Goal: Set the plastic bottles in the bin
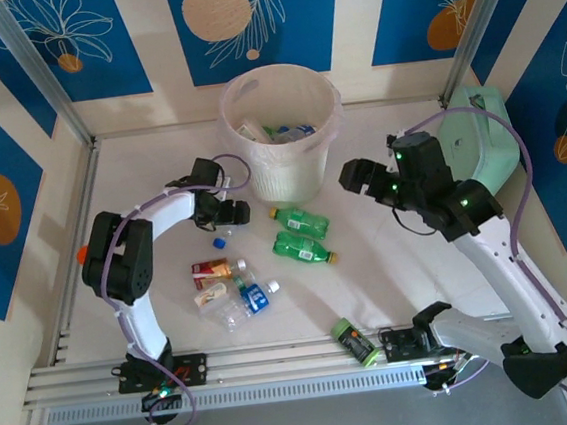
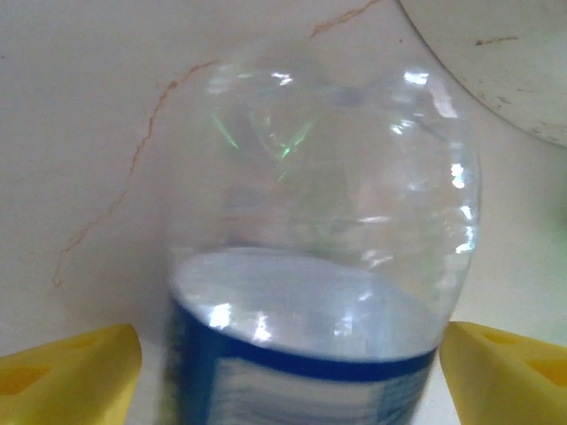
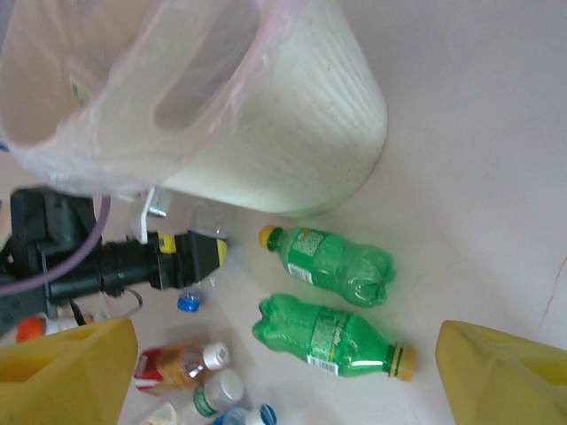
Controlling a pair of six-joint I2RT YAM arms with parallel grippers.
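Observation:
The bin (image 1: pixel 290 177) stands at the back middle with several bottles inside (image 1: pixel 284 130). My left gripper (image 1: pixel 235 214) is by its left base, open around a clear bottle with a blue label (image 2: pixel 319 266), lying between the yellow fingers (image 2: pixel 75 372). Two green bottles (image 1: pixel 299 221) (image 1: pixel 303 250) lie in front of the bin. My right gripper (image 1: pixel 354 178) hovers open above them (image 3: pixel 285 354), holding nothing. A red-labelled bottle (image 1: pixel 214 271), a cream one (image 1: pixel 211 297) and a clear blue-labelled one (image 1: pixel 252 298) lie in a cluster to the left.
The blue cap (image 1: pixel 219 243) near the left gripper is on the clear bottle there. A dark cylinder with a green cap (image 1: pixel 354 341) lies by the front rail. The mint-green case (image 1: pixel 477 139) sits at the back right behind the right arm. The bin wall (image 3: pixel 292 115) looms close to the right wrist.

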